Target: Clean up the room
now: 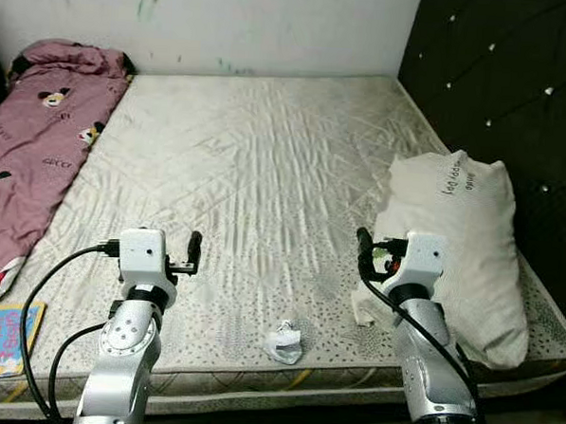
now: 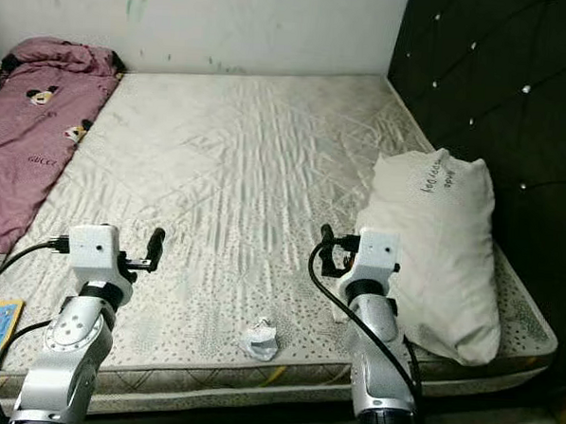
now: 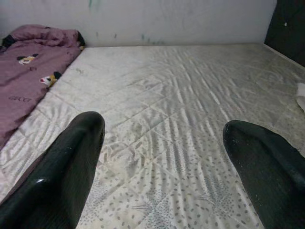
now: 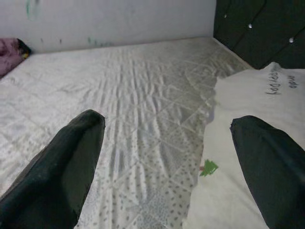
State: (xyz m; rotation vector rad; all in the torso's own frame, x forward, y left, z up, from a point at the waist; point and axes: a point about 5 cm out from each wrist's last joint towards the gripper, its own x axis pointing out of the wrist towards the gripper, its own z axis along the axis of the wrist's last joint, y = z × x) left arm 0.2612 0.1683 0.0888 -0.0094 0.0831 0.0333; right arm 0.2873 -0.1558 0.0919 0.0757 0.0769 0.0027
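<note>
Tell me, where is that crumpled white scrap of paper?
The crumpled paper lies on the mattress near its front edge, between the two arms, closer to the right hand.

Both silver arms reach forward, the left end effector [image 3: 164,157] and right end effector [image 4: 167,157] spread wide apart.

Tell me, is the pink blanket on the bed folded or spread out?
Spread out, loosely. The pink blanket lies lengthwise along the mattress's left side, rumpled near the wall.
</note>
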